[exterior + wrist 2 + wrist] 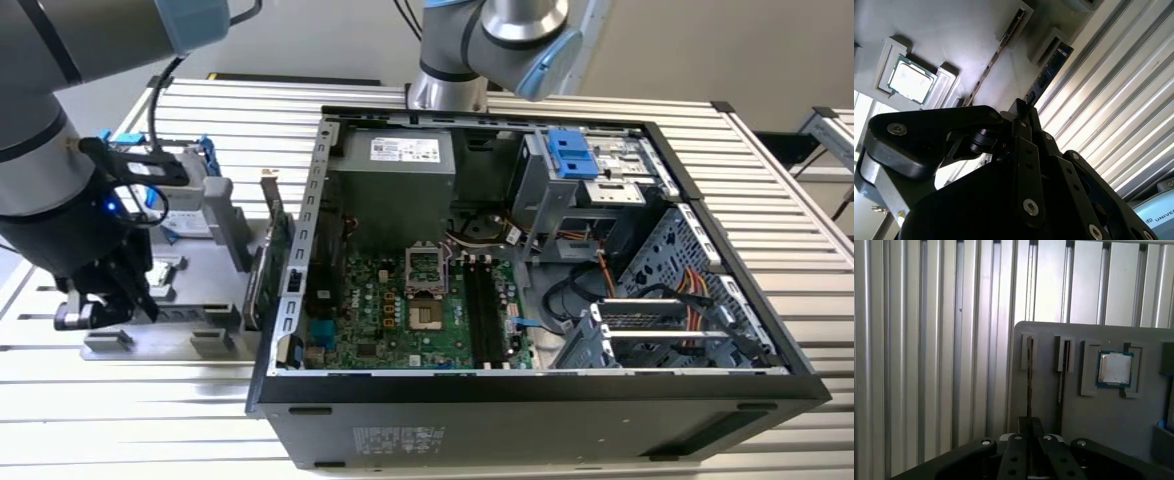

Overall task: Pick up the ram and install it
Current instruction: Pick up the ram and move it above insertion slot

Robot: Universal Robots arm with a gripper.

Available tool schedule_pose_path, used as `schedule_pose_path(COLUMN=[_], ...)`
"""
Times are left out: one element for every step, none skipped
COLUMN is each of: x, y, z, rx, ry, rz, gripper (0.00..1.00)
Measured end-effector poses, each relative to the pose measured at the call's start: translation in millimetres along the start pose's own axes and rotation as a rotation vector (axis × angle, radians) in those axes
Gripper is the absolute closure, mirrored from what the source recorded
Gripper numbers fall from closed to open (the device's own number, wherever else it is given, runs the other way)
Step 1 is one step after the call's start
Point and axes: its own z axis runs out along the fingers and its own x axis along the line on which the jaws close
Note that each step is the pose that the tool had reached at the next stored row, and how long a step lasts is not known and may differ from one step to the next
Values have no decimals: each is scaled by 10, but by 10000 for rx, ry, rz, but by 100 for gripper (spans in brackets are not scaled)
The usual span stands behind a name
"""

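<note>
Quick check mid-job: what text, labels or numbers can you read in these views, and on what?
Nothing reads clearly enough to quote.
Power supply, white label: too small.
Computer case, outer-wall label: too small.
CPU chip, lid markings: blurred.
Robot arm, print on its joint: cut off at the picture's edge.
Ram, held by the gripper: no print seen.

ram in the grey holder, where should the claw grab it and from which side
Grip the ram by its two flat faces along the top edge, coming straight down: it stands on edge in a slot of the grey holder, thin side up.
</note>
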Motion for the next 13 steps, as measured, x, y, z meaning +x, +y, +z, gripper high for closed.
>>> schedule_pose_path(x=[0, 0, 0, 0, 0, 0, 1, 1, 1, 1, 1, 1, 1], y=[0, 0, 0, 0, -1, -1, -1, -1, -1, -1, -1, -2, -1], z=[-7, -15, -21, -28, -35, -42, -50, -57, -65, -72, -78, -85, -91], rx=[0, 1, 0, 1, 1, 1, 0, 0, 0, 0, 0, 0, 1], ry=[0, 0, 0, -1, -1, 0, 0, 0, 0, 0, 0, 0, 0], rz=[0, 0, 0, 0, 0, 0, 0, 0, 0, 0, 0, -1, 0], gripper=[100, 100, 100, 100, 100, 100, 100, 100, 100, 100, 100, 100, 100])
